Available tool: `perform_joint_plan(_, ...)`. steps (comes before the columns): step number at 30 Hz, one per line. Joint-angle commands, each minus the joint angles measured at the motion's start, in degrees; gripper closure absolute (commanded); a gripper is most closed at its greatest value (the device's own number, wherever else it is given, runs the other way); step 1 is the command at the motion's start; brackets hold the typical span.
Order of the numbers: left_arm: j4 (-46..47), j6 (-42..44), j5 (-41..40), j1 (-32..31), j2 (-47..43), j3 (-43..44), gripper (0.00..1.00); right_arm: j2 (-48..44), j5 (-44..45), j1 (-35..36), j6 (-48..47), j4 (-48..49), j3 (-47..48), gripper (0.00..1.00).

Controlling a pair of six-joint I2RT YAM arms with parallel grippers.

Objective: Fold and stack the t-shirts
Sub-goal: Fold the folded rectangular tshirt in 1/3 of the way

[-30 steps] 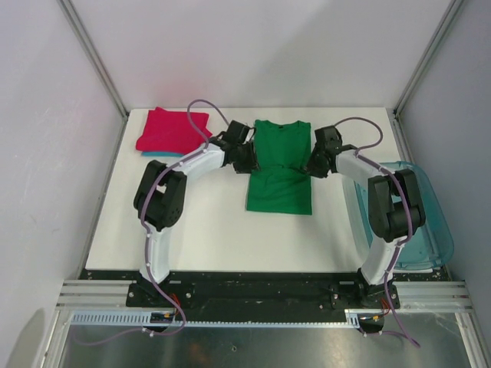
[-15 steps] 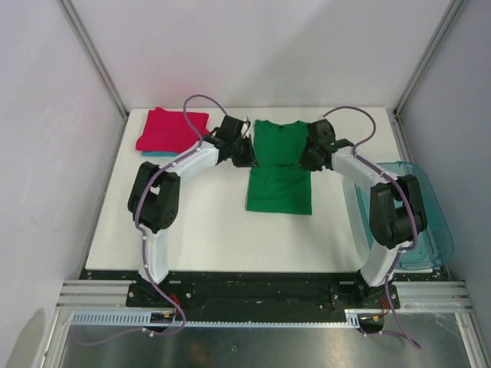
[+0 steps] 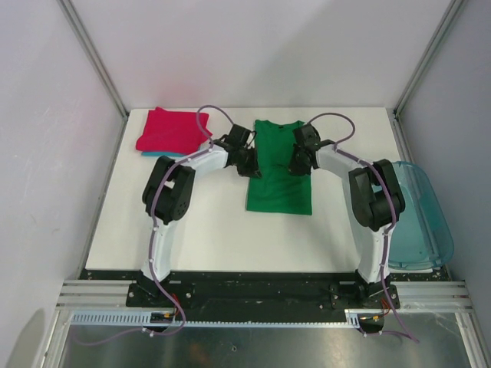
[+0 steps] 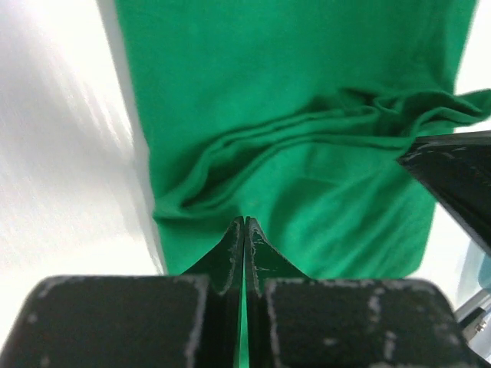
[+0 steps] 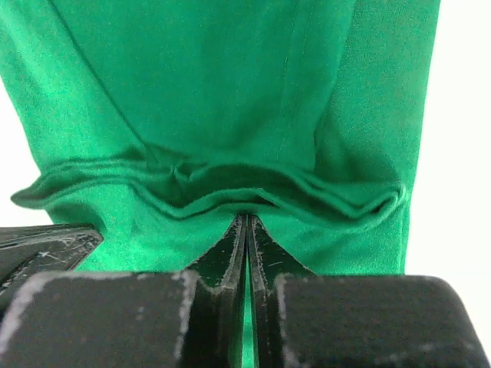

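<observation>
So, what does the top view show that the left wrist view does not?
Only the top view: the folded red shirt at the far left and most of the bin at the right. Only the left wrist view: the left tool shut on a fold of the green shirt, creases seen close. Both: the green shirt and the right tool.

The right gripper (image 3: 298,162) now sits farther in over the green t-shirt (image 3: 280,195), no longer at its right edge. The left gripper (image 3: 249,162) sits slightly closer to the hem. The right arm (image 3: 376,195) bends farther left, baring more of the translucent bin (image 3: 430,222).
</observation>
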Motion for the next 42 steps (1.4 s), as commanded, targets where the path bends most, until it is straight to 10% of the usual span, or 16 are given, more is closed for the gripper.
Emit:
perform_joint_plan(1, 0.7, 2.2, -0.9, 1.8, 2.9, 4.8, 1.0, 3.4, -0.8, -2.0, -0.7, 1.5, 5.6, 0.94)
perform_joint_plan(42, 0.8, 2.4, -3.6, 4.4, 2.1, 2.6, 0.99, 5.2, -3.2, -10.7, -1.4, -1.0, 4.9, 0.96)
